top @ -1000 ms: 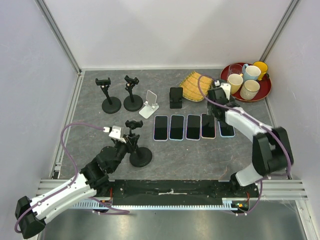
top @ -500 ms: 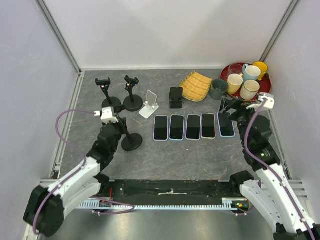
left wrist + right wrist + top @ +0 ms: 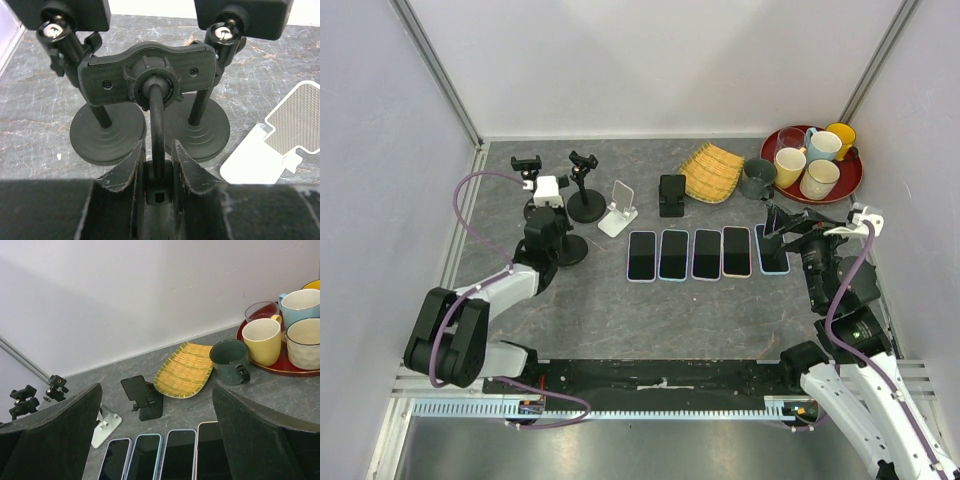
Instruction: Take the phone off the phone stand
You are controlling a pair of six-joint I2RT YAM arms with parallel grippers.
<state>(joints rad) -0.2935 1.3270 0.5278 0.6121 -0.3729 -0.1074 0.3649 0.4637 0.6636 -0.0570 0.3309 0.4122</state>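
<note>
Several dark-screened phones (image 3: 673, 254) lie flat in a row on the grey table; none sits on a stand. My left gripper (image 3: 547, 238) is shut on the stem of a black clamp phone stand (image 3: 566, 250), whose empty clamp head fills the left wrist view (image 3: 150, 75), with the stem between my fingers (image 3: 157, 145). My right gripper (image 3: 788, 226) is open and empty above the right end of the row. The right wrist view (image 3: 157, 390) shows the phones (image 3: 177, 452) below it.
Two more black clamp stands (image 3: 584, 205) stand just behind the held one, close in the left wrist view (image 3: 200, 132). A white folding stand (image 3: 618, 210), a black folding stand (image 3: 671, 194), a yellow woven tray (image 3: 711, 172), a green mug (image 3: 757, 178) and a red tray of cups (image 3: 850, 180) stand at the back.
My left gripper has carried the black clamp stand from the near front to the back left, beside the other two. My right arm has risen higher above the right end of the phone row.
</note>
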